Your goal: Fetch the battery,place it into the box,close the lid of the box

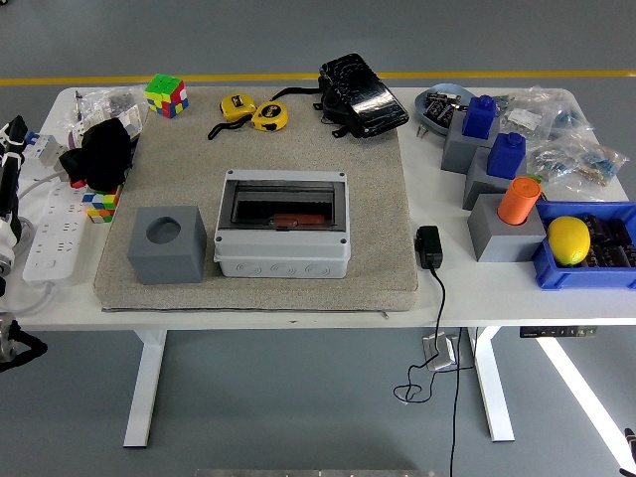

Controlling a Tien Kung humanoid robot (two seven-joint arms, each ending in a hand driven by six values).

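The grey box (283, 254) stands in the middle of the beige mat (378, 199). Its smoky see-through lid (283, 203) lies down over it. Through the lid a reddish-brown cylinder, the battery (294, 220), lies inside near the front wall. My left hand (12, 139) and forearm show only as a sliver at the far left edge, over the white power strip (55, 234) and well away from the box. Of my right arm only the gripper tip shows, in the bottom-right corner.
A grey cube with a round hole (167, 243) sits left of the box. Two yellow tape measures (254, 112) and a black pouch (362, 94) lie behind it. A black adapter (428, 246), grey blocks (502, 231) and a blue bin (586, 260) holding a lemon (568, 239) stand on the right.
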